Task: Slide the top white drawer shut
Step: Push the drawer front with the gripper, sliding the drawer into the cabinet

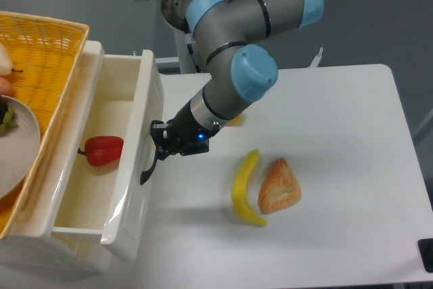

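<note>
Glossy white plastic makes up the top white drawer [101, 160], which stands pulled out of its cabinet [47, 252] at the left side of the tabletop [338, 133]. Its long axis runs from the upper middle of the view down toward the lower left, and its front panel faces right, toward the arm. A black curved handle [147, 167] sits on that front panel.

Directly to the right of the handle is the end effector [161, 143], dark, with a small blue light on its body. Its fingers reach to the front panel at the upper end of the handle and appear to touch it; whether they are spread or pressed together cannot be told from this view, since they blend with the black handle.

Left of the end effector, inside the drawer, lies a red bell pepper [103, 150]. Further left and above, a yellow woven basket [47, 52] rests on the cabinet, holding a white plate [17, 147]. Right of the end effector and a little lower, a banana [245, 187] and a golden pastry [279, 186] lie side by side on the tabletop, just beside each other.
</note>
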Robot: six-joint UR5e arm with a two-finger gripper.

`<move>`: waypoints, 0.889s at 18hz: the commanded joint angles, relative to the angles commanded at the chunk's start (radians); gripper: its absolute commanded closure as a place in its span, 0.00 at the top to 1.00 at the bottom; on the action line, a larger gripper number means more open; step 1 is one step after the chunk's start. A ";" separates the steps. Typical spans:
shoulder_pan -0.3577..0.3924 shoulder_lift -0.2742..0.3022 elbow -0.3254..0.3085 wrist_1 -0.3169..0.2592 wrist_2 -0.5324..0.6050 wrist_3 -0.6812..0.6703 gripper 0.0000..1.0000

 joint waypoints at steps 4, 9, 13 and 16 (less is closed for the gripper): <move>-0.018 -0.002 -0.002 0.002 0.003 -0.008 0.07; -0.031 -0.003 -0.002 0.002 0.005 -0.015 0.07; -0.052 -0.002 0.000 0.008 0.006 -0.038 0.07; -0.068 -0.002 0.000 0.009 0.006 -0.049 0.07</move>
